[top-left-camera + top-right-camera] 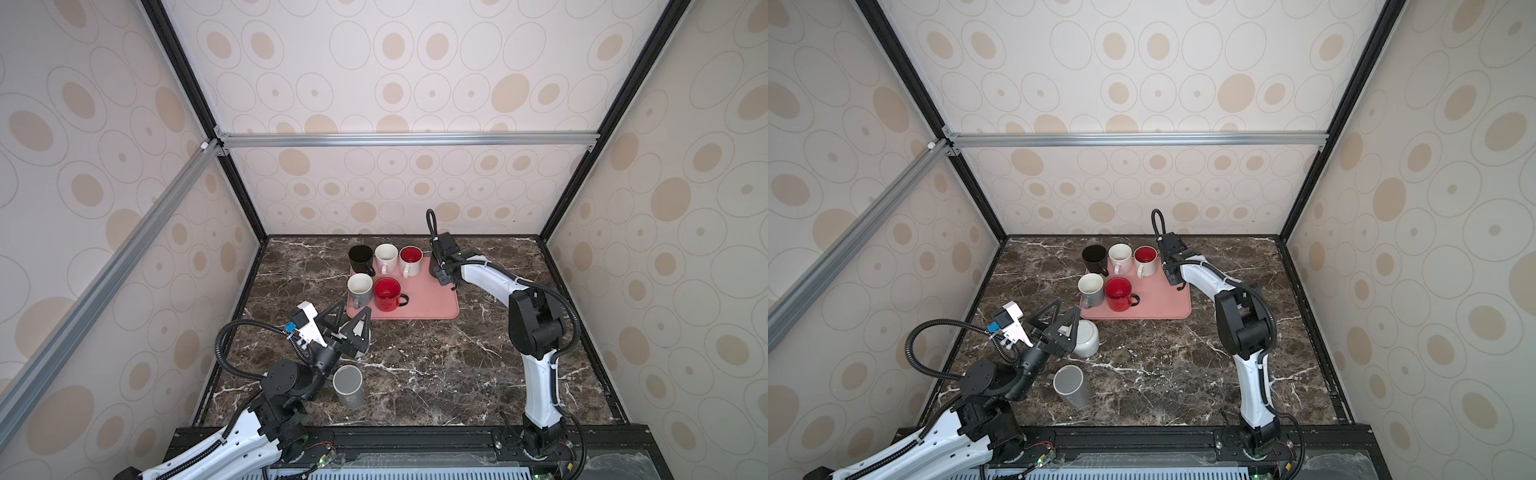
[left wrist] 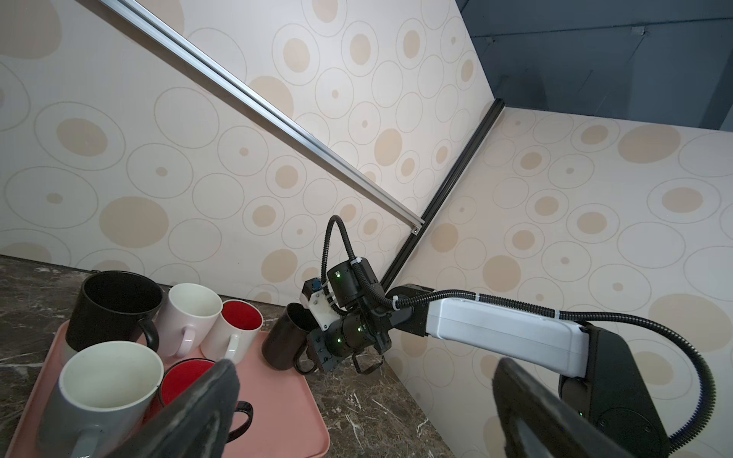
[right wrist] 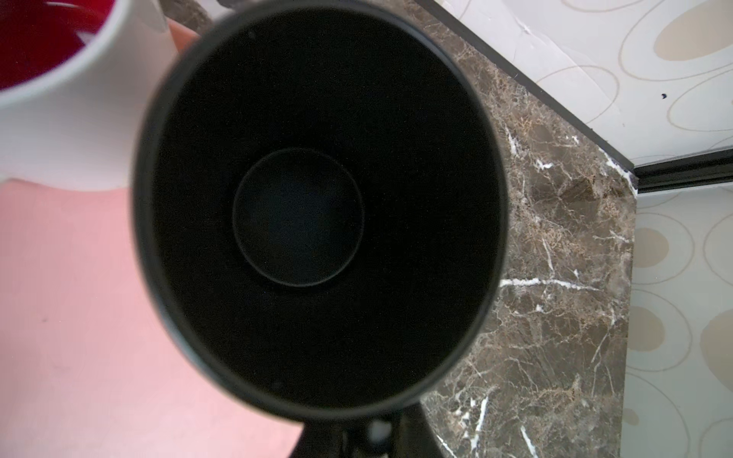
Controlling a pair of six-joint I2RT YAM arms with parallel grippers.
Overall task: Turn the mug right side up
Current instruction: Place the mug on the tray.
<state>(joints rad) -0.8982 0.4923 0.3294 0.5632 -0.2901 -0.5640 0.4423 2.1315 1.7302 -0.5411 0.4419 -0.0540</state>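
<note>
Gripping the mug (image 2: 283, 337), seemingly by its handle, the right claw (image 3: 361, 436) holds it mouth-up at the tray's (image 1: 432, 303) edge. It is rigid, slick, breakable ceramic. Meanwhile the left claw (image 1: 353, 309) gapes empty.

The black mug (image 3: 317, 214) in the right pincer (image 2: 313, 359) looks smooth and matt inside. The pink tray (image 1: 432, 299) just beside that pincer is smooth and dull, like plastic. The table (image 1: 436, 365) under the left pincer (image 1: 354, 306) looks like smooth brown stone. Its fingers (image 2: 206, 404) look like matt black plastic.
</note>
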